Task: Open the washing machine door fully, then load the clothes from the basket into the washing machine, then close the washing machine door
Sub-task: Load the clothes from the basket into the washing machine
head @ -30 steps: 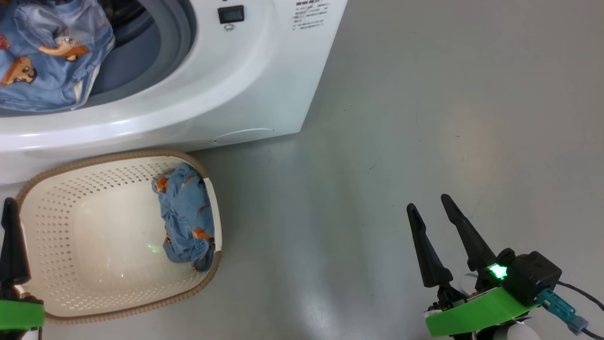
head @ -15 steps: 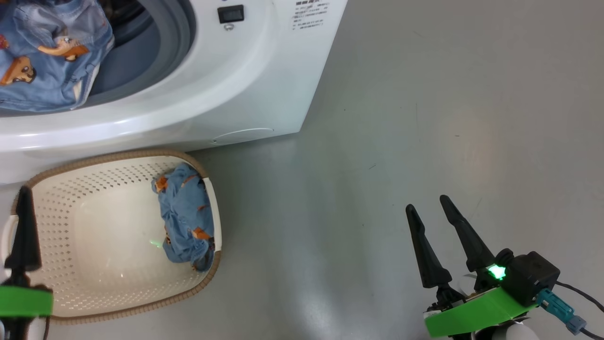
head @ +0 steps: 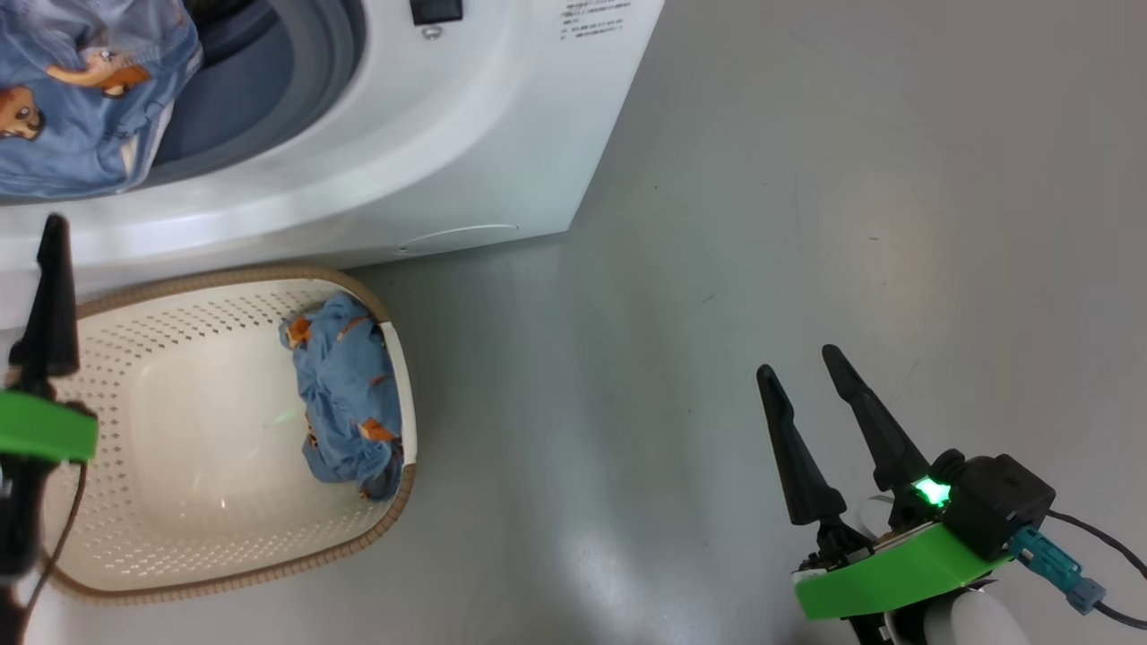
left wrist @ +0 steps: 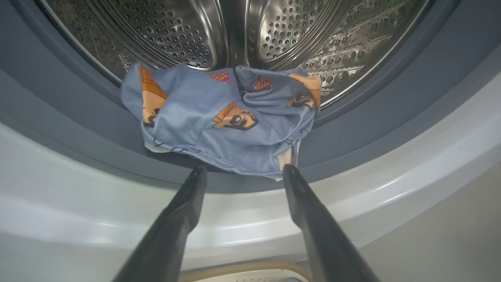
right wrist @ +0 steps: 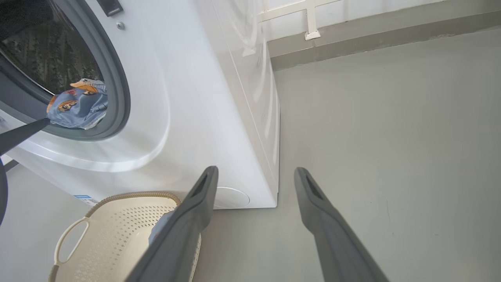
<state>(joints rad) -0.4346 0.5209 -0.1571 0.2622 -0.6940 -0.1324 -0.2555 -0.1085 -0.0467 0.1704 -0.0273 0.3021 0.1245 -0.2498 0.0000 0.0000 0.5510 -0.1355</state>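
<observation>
The washing machine stands with its mouth uncovered; the washing machine door is out of view. One of the clothes, light blue with orange figures, lies over the grey gasket at the drum's lip. It also shows in the head view and in the right wrist view. My left gripper is open just below its hem, one finger over the basket's left end. A second garment lies bunched at the right end of the basket. My right gripper hangs open and empty above the floor.
Bare grey floor spreads to the right of the washer and the basket. A round flap sits low on the washer's front. A wall with a pale skirting runs behind the machine.
My left gripper has moved from beside the basket to the washer's mouth. The head camera has shifted a little. The right gripper and both garments keep their places.
</observation>
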